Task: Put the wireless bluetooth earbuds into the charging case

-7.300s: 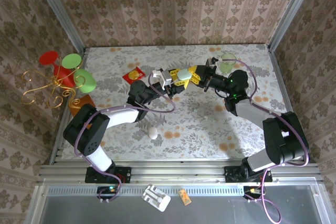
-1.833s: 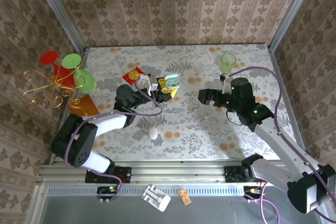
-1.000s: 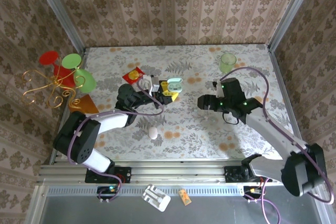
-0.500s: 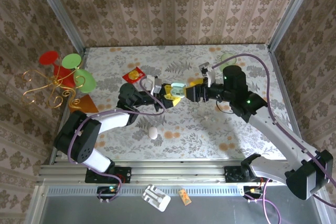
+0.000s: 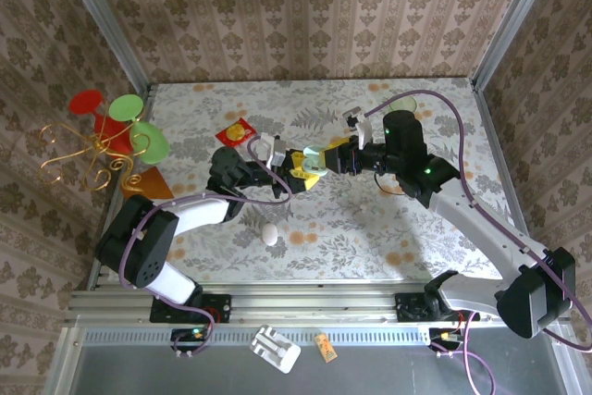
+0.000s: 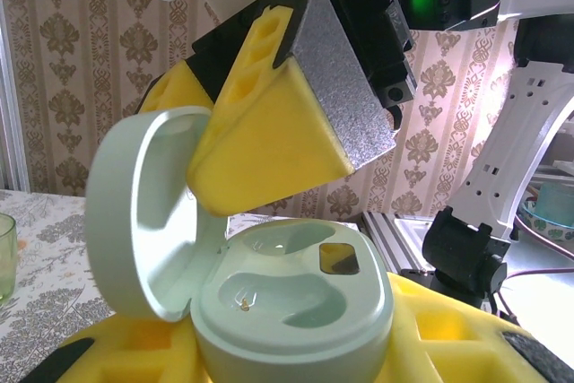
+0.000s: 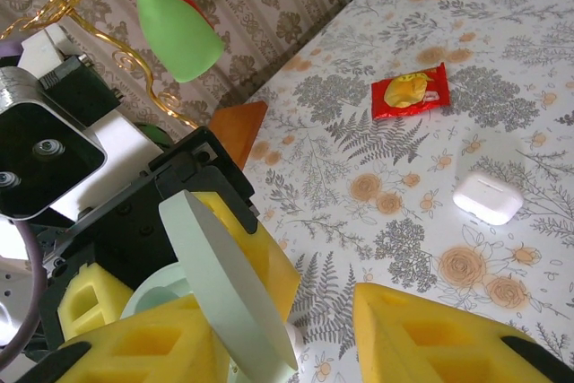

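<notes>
charging case (image 6: 296, 302), lid (image 7: 224, 275) open, pinched by left gripper (image 5: 297, 165); right gripper (image 7: 318, 311) spread against lid

I lose part of the case (image 6: 269, 356) lid behind the right arm's yellow pad (image 6: 269, 145) at the left wrist — the case base runs off the bottom edge.

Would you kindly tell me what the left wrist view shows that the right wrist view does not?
Left wrist's own: the inside of the open pale green case, two moulded wells that look empty, plus a green cup at the left edge. Right wrist's own: a small white case lying shut on the table, a red packet and a green goblet on a gold wire stand. Shared: the green case's raised lid, the right gripper straddling it, and the left gripper holding the case.
</notes>
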